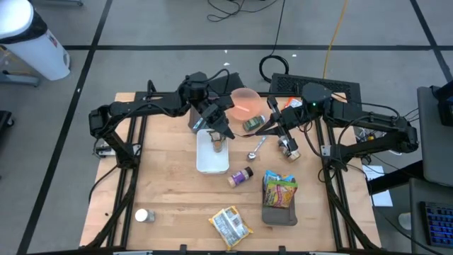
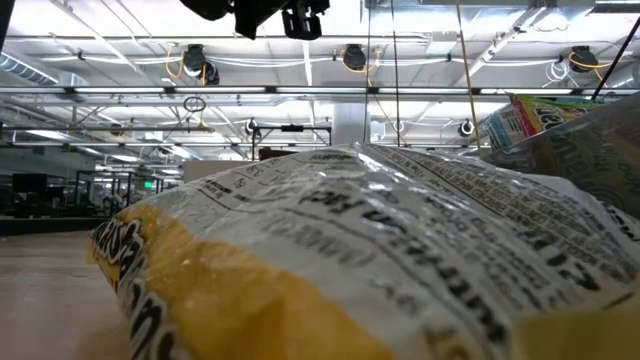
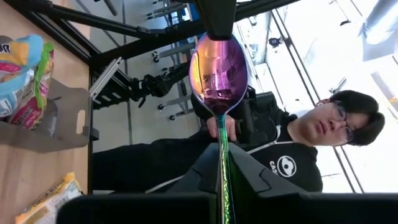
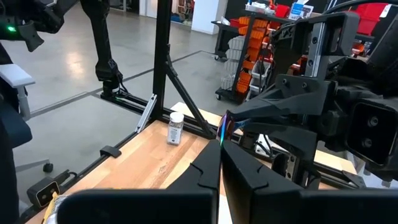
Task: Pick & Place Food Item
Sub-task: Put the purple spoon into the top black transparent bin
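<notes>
Iridescent spoon (image 3: 219, 81) clamped level between left gripper (image 3: 222, 163) fingers.

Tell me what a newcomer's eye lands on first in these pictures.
First, the iridescent spoon, gripped by its handle in the shut left gripper, over the white tray at mid-table. Next, the yellow snack bag, which fills the low view and lies at the table's near edge. The right gripper is shut too, beside the pink bowl.
</notes>
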Controlling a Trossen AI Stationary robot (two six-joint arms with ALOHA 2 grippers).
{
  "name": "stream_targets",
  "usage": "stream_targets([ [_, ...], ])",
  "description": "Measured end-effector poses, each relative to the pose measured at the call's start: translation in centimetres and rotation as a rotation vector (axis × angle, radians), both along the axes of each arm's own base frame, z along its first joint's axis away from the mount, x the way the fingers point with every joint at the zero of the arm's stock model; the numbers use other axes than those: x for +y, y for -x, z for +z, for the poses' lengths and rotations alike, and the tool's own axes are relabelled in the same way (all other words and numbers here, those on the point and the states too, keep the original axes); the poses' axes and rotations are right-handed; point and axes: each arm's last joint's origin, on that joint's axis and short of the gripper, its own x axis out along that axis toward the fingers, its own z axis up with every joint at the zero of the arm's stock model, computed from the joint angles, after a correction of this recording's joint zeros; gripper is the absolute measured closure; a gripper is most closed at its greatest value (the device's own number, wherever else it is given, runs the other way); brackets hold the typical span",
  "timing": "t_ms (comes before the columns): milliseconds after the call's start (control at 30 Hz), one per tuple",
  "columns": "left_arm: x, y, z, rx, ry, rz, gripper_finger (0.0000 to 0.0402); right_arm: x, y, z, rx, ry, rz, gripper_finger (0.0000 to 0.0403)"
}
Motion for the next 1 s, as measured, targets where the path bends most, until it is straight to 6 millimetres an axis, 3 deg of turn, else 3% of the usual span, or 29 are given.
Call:
stream_targets([
  [800,-0.02,0.02,-0.01,-0.046,-0.037,-0.011,0.0393,0.0,0.0,0.01,-0.001,0.0,-0.001,0.0402],
  [1000,-0.05,0.06,0.04,-0.055,-0.041,-0.025,0.0393,-0.01,0.0,-0.05,0.004,-0.001,-0.002,0.0379],
])
